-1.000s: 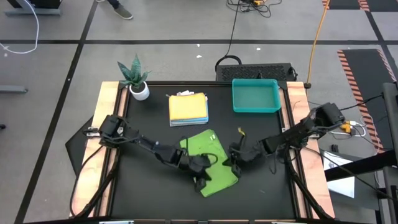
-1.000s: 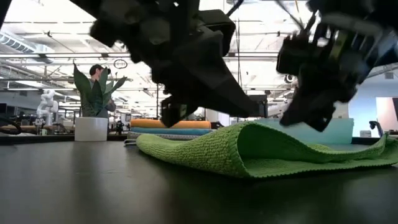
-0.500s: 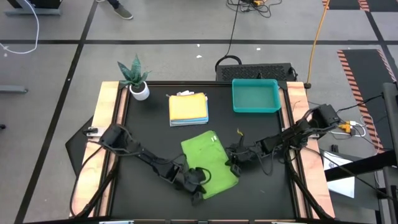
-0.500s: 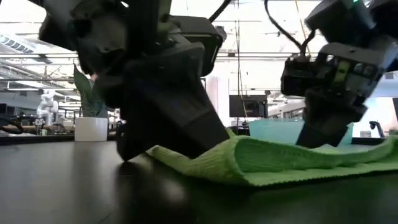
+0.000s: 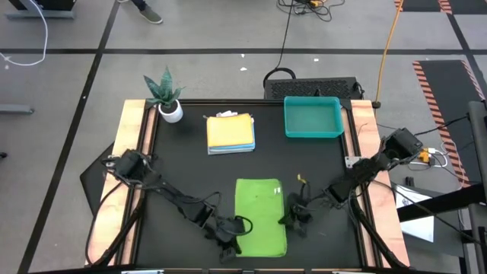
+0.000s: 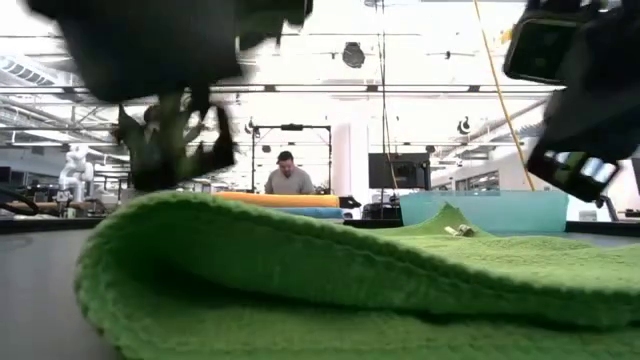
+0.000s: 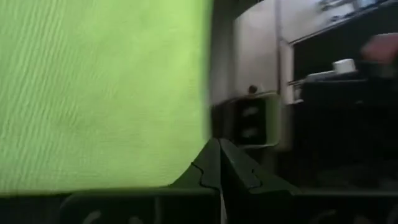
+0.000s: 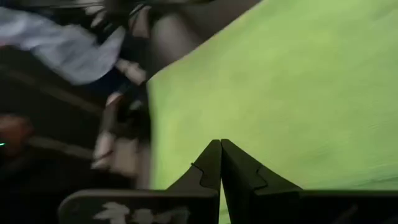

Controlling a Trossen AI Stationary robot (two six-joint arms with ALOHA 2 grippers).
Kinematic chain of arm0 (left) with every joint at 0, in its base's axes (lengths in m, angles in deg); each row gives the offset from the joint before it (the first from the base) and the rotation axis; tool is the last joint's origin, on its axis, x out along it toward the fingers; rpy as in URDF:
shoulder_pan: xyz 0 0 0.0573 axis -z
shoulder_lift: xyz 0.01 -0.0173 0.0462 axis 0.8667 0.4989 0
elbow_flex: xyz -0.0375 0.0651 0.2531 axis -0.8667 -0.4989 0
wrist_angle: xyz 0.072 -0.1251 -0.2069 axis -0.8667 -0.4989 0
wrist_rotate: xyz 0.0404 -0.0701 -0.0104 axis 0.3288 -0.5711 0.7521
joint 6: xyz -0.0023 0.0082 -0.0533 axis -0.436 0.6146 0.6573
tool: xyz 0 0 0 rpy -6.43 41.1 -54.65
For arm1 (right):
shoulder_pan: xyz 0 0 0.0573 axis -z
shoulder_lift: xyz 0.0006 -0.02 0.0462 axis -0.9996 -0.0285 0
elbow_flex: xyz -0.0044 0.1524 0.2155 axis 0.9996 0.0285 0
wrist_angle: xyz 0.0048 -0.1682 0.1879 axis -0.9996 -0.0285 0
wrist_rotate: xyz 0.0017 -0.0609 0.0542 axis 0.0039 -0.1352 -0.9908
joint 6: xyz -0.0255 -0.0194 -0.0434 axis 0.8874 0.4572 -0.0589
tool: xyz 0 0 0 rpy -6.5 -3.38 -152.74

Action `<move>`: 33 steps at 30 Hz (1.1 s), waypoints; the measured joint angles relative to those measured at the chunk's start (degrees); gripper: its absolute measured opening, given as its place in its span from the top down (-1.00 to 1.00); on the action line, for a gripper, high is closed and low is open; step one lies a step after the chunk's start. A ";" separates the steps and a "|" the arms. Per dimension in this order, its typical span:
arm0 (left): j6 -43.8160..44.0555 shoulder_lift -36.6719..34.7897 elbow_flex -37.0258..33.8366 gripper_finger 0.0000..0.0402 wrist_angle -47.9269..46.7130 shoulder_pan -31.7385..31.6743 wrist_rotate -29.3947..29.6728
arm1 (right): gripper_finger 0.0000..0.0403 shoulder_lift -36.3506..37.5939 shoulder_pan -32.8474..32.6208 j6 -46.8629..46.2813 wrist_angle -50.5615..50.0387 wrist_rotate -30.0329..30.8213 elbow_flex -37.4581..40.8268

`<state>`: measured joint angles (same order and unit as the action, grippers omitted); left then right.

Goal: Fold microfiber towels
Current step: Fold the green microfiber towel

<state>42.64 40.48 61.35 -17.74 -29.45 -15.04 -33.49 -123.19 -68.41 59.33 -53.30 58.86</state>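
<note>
A: What are the fingers doing?

B: The left gripper [image 5: 228,245] has its fingers pressed together, tips meeting in a point at the lime green towel's [image 5: 260,215] lower left edge in the high view. The right gripper [image 5: 293,221] is clenched the same way at the towel's right edge. Neither pinches the cloth.

A: And the towel itself?

B: It lies as an upright rectangle in the lower centre of the frame, on the black table [image 5: 183,167], between the two grippers. In the low view it fills the foreground as a thick rounded fold [image 6: 330,290].

A: The other cloths?

B: A stack of towels [image 5: 230,133], yellow-orange on top with light blue showing beneath, sits upper centre. To its right is a teal tray [image 5: 313,117]; to its left, a potted plant [image 5: 167,94] at the table's upper left corner.

A: Anyone around?

B: A person [image 6: 291,176] shows far behind the table in the low view.
</note>
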 joint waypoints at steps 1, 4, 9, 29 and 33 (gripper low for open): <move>-1.38 -1.31 0.03 1.00 0.05 -0.14 0.09 | 1.00 0.47 0.62 0.33 -1.25 2.11 0.00; -5.24 -4.69 0.24 1.00 -1.86 -1.60 3.21 | 1.00 0.89 4.31 1.28 -5.89 4.90 0.01; -9.73 -9.85 0.25 1.00 -15.08 -7.74 12.26 | 1.00 0.96 12.32 4.41 -9.21 2.54 -0.02; -24.39 -2.48 0.20 1.00 -28.82 -26.24 6.27 | 1.00 0.15 25.80 12.54 -18.33 -2.01 0.14; -24.94 -2.07 0.13 1.00 -28.71 -26.10 7.09 | 1.00 -0.02 25.80 14.79 -18.28 -1.74 0.08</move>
<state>17.70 38.42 61.48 -46.45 -55.55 -7.95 -33.51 -97.38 -53.62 41.05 -55.05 58.95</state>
